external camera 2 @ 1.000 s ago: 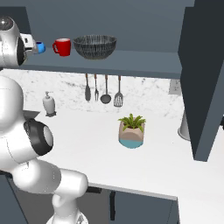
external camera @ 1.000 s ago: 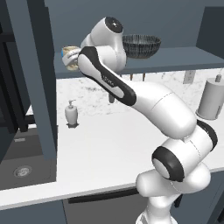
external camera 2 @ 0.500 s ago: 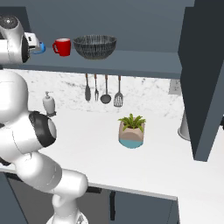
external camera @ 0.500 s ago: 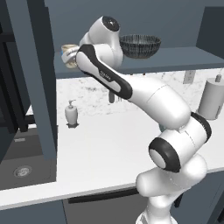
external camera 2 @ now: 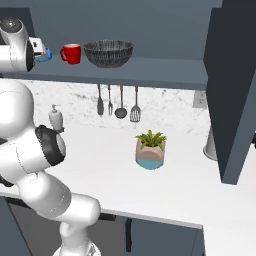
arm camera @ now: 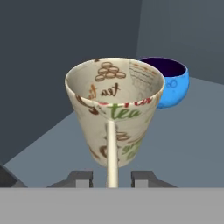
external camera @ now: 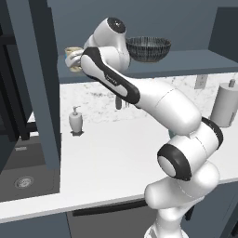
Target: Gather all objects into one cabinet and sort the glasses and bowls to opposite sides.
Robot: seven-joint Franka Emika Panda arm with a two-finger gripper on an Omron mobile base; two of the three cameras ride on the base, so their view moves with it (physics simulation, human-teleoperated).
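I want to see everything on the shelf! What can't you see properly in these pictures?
- Beige mug, left base view: mostly hidden behind the arm.
- Small blue bowl, right base view: the arm covers all but a sliver.

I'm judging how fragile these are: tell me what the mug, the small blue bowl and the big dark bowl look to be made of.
Beige mug: looks like matte glazed ceramic; thick rim, printed "tea" lettering.
Small blue bowl: likely glossy ceramic, possibly plastic; smooth bright skin, soft sheen.
Large dark bowl: probably glazed stoneware; dark with fine pale radial stripes, low sheen.
These are rendered images, so the materials are guesses.
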